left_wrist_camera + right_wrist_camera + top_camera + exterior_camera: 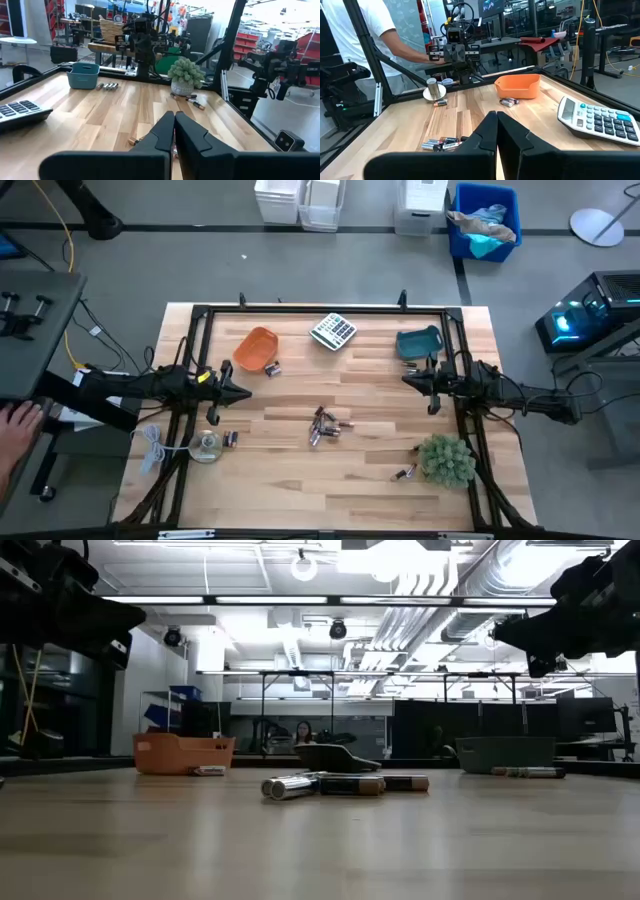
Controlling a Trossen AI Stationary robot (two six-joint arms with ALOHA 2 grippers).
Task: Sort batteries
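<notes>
both grippers, left (243, 393) and right (408, 379), hover clenched and empty beside the batteries (325, 426), suggesting sorting hasn't begun.

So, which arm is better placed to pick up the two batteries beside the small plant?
The right. Its end effector hovers on that side of the table, nearer the batteries by the plant. The left end effector would have to cross the central pile.
</notes>
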